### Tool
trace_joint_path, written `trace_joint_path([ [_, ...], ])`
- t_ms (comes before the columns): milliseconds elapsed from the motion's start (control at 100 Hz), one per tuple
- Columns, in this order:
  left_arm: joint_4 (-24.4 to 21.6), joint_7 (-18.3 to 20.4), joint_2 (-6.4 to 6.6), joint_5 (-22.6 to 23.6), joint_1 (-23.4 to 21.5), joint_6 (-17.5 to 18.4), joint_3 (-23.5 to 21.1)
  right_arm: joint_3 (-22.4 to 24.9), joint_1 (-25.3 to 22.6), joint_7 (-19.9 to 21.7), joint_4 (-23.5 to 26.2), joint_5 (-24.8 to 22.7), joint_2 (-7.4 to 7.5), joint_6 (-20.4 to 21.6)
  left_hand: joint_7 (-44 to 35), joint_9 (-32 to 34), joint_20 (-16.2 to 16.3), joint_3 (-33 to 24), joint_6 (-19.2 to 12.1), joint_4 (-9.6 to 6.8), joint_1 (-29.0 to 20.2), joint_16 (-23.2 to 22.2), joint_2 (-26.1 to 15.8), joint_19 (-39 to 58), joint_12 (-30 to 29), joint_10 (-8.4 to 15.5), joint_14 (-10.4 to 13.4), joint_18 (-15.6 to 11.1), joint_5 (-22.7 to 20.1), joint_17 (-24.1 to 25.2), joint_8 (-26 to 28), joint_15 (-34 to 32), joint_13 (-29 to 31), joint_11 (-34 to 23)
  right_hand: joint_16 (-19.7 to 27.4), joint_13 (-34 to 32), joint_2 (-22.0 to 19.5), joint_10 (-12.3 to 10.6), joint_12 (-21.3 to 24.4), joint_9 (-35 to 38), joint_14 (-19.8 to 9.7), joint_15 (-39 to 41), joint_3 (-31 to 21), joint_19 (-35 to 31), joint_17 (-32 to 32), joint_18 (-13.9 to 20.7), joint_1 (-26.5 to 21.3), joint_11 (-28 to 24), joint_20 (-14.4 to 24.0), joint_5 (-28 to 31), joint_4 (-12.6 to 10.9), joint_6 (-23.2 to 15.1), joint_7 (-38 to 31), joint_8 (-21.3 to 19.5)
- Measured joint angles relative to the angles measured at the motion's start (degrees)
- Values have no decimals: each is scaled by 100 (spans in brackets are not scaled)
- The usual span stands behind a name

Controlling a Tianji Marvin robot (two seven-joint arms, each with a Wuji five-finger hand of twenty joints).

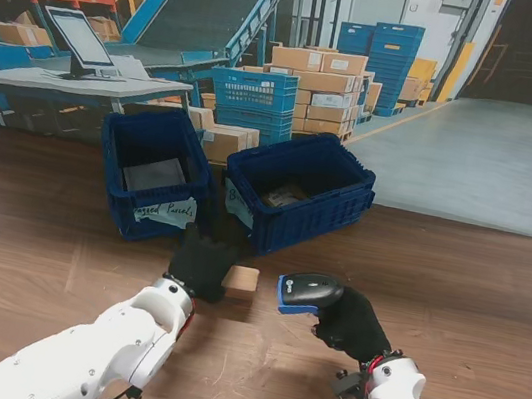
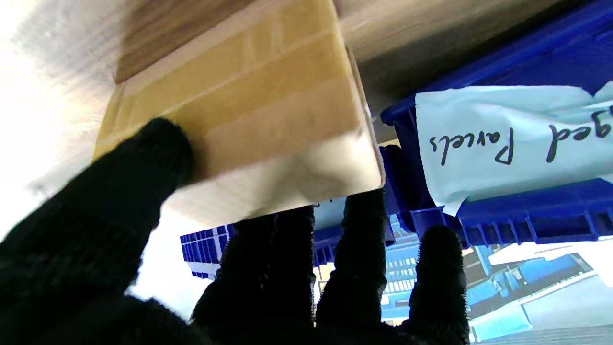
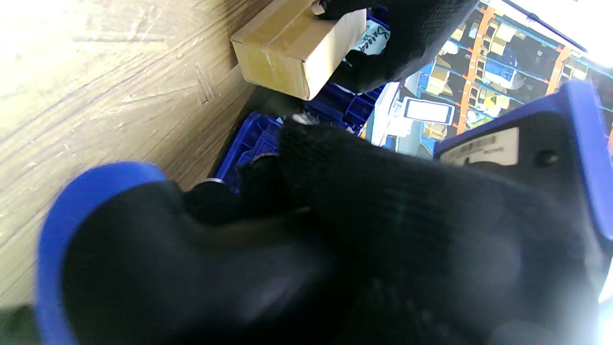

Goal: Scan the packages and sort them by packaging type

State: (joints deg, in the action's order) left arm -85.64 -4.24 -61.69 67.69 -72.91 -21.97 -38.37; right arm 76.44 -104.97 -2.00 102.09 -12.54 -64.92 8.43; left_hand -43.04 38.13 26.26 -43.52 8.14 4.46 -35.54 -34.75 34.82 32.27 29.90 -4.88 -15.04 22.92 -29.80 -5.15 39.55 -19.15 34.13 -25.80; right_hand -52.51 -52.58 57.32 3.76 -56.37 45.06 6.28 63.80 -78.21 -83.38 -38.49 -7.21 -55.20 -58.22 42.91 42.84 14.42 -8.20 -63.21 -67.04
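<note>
- The left hand (image 1: 201,263) grips a small taped cardboard box (image 1: 243,278): in the left wrist view the thumb (image 2: 143,158) presses one face and the other fingers (image 2: 359,225) hook the opposite edge. Only fingertips seem to bear on it, so I judge the box could twist or slide out if the arm swings quickly.
- The box sits low over the wooden table (image 1: 474,293), just in front of me and nearer to me than the bins. Whether it touches the wood I cannot tell; if it does, dragging it could pry it from the fingers.
- The right hand (image 1: 348,319) is wrapped around the handle of a black and blue barcode scanner (image 1: 309,291), its head aimed at the box just beside it. No barcode shows on the faces I can see, so the scan may miss unless the box is turned.
- The scanner head and the box are close; a small closing move might knock them together.
- Beyond them stand two blue crates: the left crate (image 1: 154,174), whose paper label reads "…ged Parcels", and the right crate (image 1: 298,189). The label suggests bagged parcels, so dropping a carton there would be a mis-sort.
- Either rim could catch the box if it is carried over too low.
</note>
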Motion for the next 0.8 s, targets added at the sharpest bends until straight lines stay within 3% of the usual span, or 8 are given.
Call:
trace_joint_path([
  [100,-133,331,69,215,-116,74,-69,-6,2,-4,-7,-2,0,7,824,-454,-33,-88,0,-132,177,221,-282,-217,-203,-93,0,0,0,142,-396,243,-384,367,0,0,0,0,0,0,0,0,0,0,0,0,0,0,0,0,0,0,0,0],
  [170,-350,839,135,448,-221,200,-156,-6,3,-4,-9,-8,0,7,1485,-751,-66,-61,66,-132,173,402,-452,-376,-350,-161,0,1,167,229,-834,414,-647,499,0,0,0,1,0,0,0,0,0,0,0,0,0,0,0,0,0,0,0,0],
  [300,-650,1383,230,581,-284,369,-200,3,-3,-12,-6,-14,0,6,2270,-1008,-73,256,303,-138,279,604,-642,-583,-506,-208,-59,1,352,344,-1321,588,-837,701,0,0,0,1,0,0,0,0,0,0,0,0,0,0,0,0,0,0,0,0],
  [430,-569,1134,236,455,-266,420,-172,7,-10,-21,3,-22,-1,6,2413,-1008,-74,256,288,-139,302,721,-642,-589,-526,-219,-63,1,272,349,-1419,656,-994,716,0,0,0,0,0,0,0,0,0,0,0,0,0,0,0,0,0,0,0,0],
  [560,-558,1157,218,146,-260,430,-250,6,-10,-21,3,-23,-1,7,2346,-1101,-82,256,259,-139,302,757,-642,-589,-557,-230,-66,1,208,349,-1318,716,-917,755,0,0,0,1,0,0,0,0,0,0,0,0,0,0,0,0,0,0,0,0],
  [650,-533,930,203,162,-267,408,-276,4,-10,-25,3,-21,-1,7,1340,-845,-82,225,-1,-130,294,760,-615,-589,-540,-230,-66,1,-21,312,-525,716,-883,633,0,0,0,1,0,0,0,0,0,0,0,0,0,0,0,0,0,0,0,0],
  [690,-495,704,191,162,-268,377,-266,1,-8,-30,3,-21,-1,6,689,-604,-82,232,-125,-103,22,760,-257,-589,-485,-230,-66,5,-99,269,-42,667,-753,556,0,0,0,1,0,0,0,0,0,0,0,0,0,0,0,0,0,0,0,0],
  [800,-302,39,134,59,-211,283,-169,-5,1,-53,0,-20,-2,6,-302,-61,-82,266,-210,-7,-373,725,361,-589,-347,-122,-66,18,-122,140,141,534,-456,377,0,0,0,1,0,0,0,0,0,0,0,0,0,0,0,0,0,0,0,0],
])
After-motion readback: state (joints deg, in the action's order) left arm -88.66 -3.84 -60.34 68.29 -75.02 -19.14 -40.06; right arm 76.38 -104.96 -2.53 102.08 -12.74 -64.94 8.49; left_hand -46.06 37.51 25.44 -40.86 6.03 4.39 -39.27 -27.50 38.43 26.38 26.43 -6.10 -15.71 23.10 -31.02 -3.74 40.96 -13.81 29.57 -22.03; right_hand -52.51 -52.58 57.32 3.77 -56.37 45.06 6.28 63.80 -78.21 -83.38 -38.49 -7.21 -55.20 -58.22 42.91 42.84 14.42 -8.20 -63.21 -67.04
